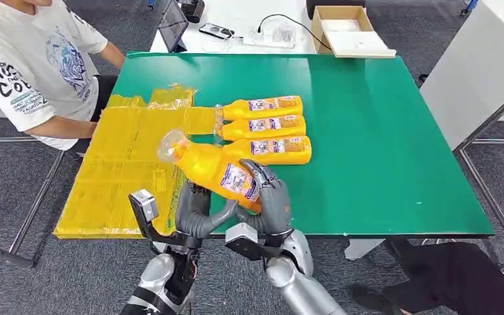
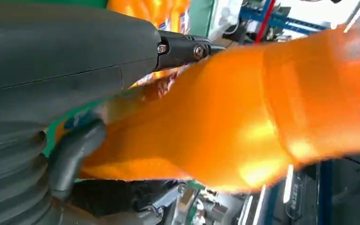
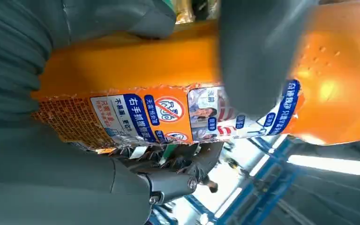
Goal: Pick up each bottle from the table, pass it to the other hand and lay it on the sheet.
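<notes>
Three bottles (image 1: pixel 266 127) lie right of the sheet (image 1: pixel 126 164).

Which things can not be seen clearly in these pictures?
- Held bottle base: head view, covered by both hands, left, right.
- Its cap: left wrist view, blurred.
- Label text: right wrist view, partly hidden by a finger.
- Person: cut by the edge.

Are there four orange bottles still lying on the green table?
No, three orange plastic bottles lie on the green table; a fourth orange bottle is held up by the right robot hand.

Green table (image 1: pixel 380 157) bears yellow sheet (image 1: pixel 118 170), three bottles (image 1: pixel 266 128).
</notes>
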